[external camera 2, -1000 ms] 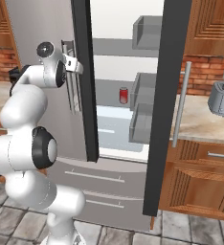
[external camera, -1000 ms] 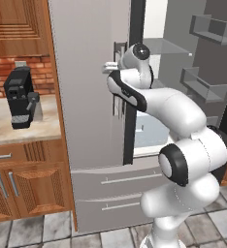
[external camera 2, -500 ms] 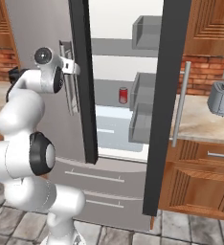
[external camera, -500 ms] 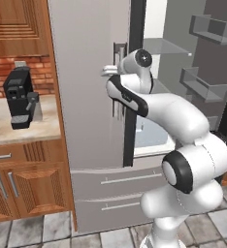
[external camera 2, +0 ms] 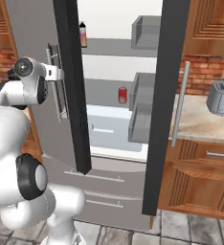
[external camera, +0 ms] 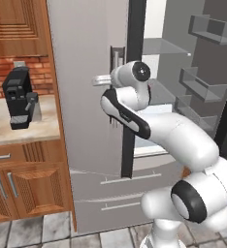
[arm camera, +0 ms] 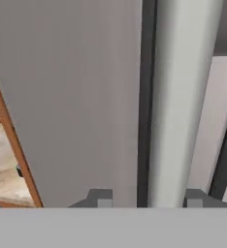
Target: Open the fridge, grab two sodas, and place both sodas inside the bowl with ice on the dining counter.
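**Left fridge door being swung open by its handle**

Swinging wider than a second ago, the left door of the fridge [external camera 2: 66,86] now stands partly open in the right base view, and the arm has folded in closer behind it. The right door is already wide open, so the white interior shows between the two.

Opening is the step in hand. The gripper [arm camera: 147,196] sits at the left door's vertical bar handle [arm camera: 176,97], one fingertip on each side of it; the jaws are open around the bar, with a clear gap on the left finger's side. Next, I judge, the arm has to back clear of the handle, and come round the door's dark edge to reach the shelves.

Inside the fridge, the red soda [external camera 2: 122,94] stands upright on a middle grey shelf, near the right door's bins. On the shelf above, to the left, stands a pale bottle with a dark top [external camera 2: 83,35]. Grey door bins [external camera: 202,82] on the right door look empty.

Beside the fridge, a black coffee machine [external camera: 19,97] stands on the left wall counter [external camera: 4,130], and a toaster [external camera 2: 220,97] on the right.
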Robot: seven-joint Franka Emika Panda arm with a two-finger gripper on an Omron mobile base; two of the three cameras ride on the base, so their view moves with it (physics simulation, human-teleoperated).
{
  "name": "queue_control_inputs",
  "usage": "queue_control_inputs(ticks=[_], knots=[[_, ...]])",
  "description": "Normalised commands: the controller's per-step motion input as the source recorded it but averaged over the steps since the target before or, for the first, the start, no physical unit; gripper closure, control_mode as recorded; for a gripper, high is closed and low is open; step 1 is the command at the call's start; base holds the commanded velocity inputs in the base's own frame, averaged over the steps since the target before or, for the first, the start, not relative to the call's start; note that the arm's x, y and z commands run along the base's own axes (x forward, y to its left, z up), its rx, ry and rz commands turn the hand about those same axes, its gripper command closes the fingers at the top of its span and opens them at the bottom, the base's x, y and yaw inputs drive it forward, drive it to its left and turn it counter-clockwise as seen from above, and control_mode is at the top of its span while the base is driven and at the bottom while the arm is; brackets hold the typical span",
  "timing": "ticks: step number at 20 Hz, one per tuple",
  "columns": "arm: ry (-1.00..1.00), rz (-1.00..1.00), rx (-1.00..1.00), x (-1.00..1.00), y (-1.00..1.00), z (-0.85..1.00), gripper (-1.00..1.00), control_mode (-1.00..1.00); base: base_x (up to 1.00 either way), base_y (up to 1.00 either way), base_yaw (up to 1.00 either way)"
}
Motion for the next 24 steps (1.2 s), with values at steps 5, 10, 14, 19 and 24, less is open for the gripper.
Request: queue_control_inputs(ticks=[5, 10, 14, 19, 24], knots=[[-0.01, 0.02, 0.0, -0.65, 1.0, -0.19, 1.0, -1.0, 0.0, 0.0, 0.0], [-0.03, 0.02, -0.01, -0.75, 1.0, -0.29, -1.0, -1.0, 0.0, 0.0, 0.0], [-0.09, 0.0, 0.05, -0.78, 0.58, -0.06, -1.0, -1.0, 0.0, 0.0, 0.0], [-0.13, 0.0, 0.24, -1.0, -0.25, 0.09, -1.0, -1.0, 0.0, 0.0, 0.0], [-0.14, 0.0, 0.32, -1.0, -0.68, 0.18, -1.0, -1.0, 0.0, 0.0, 0.0]])
